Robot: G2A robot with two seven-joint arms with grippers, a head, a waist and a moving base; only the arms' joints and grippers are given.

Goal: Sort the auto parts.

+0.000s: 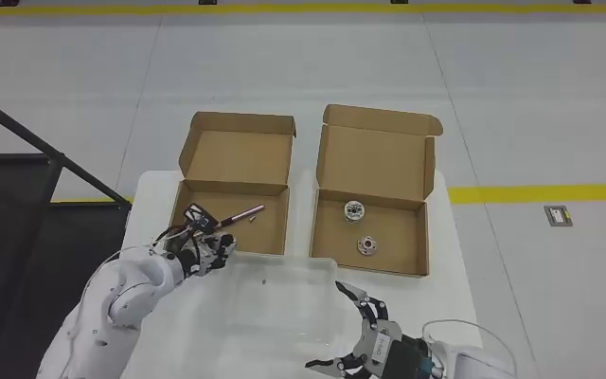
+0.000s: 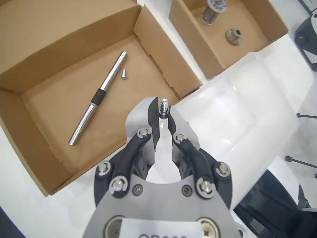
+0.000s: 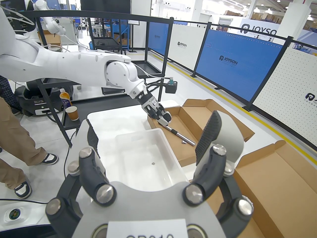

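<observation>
My left gripper (image 2: 162, 112) is shut on a small threaded bolt (image 2: 164, 105), held well above the near wall of the left cardboard box (image 2: 62, 58). A steel rod (image 2: 99, 94) with a black band and a small screw (image 2: 123, 74) lie in that box. In the right box (image 2: 257, 8) stand a flanged cylinder (image 2: 213, 9) and a round flange (image 2: 233, 36). My right gripper (image 3: 151, 137) is open above the near end of the white bin (image 3: 171, 149); a tiny part (image 3: 153, 163) lies on the bin floor. From the top, the left gripper (image 1: 222, 248) and the right gripper (image 1: 355, 332).
Both boxes have their lids (image 1: 237, 152) folded back at the table's far side. The white bin (image 1: 275, 313) takes up the table's front middle. A black cart (image 3: 49, 105) beside the table carries a bottle (image 3: 65, 99) and a paper cup (image 3: 71, 113).
</observation>
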